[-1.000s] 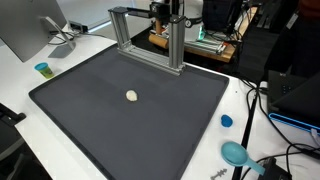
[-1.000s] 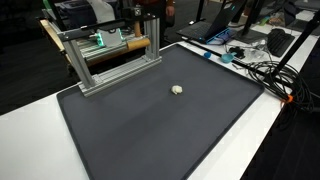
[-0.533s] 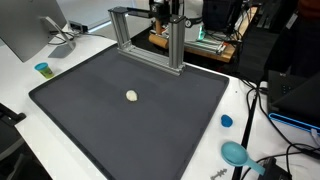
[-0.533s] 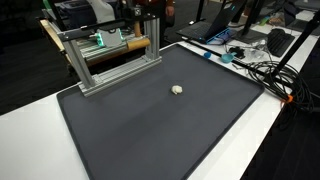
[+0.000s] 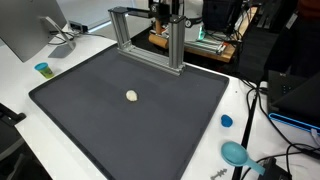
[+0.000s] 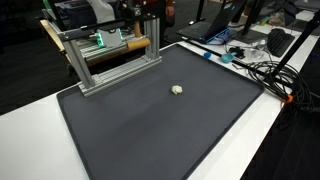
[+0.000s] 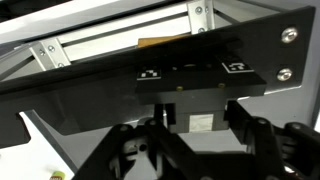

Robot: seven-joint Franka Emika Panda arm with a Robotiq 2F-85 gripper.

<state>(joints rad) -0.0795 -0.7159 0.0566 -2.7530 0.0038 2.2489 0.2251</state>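
Observation:
My gripper (image 7: 200, 125) hangs at the back of the table, close behind an aluminium frame (image 5: 178, 45) (image 6: 115, 52). In the wrist view its two dark fingers (image 7: 166, 118) stand apart at the bottom edge. Between them I see only a black plate (image 7: 150, 70) with screws and a pale label, and nothing is gripped. In both exterior views the gripper is a dark shape (image 5: 163, 9) (image 6: 150, 12) above the frame's top bar. A small cream lump (image 5: 132, 96) (image 6: 177, 89) lies alone on the black mat (image 5: 110, 125) (image 6: 150, 135), far from the gripper.
A monitor (image 5: 25, 30) and a small blue cup (image 5: 42, 69) stand beyond one side of the mat. A blue cap (image 5: 226, 121), a teal scoop (image 5: 235, 153) and cables (image 6: 262, 68) lie on the white table on the other side. Electronics crowd the back.

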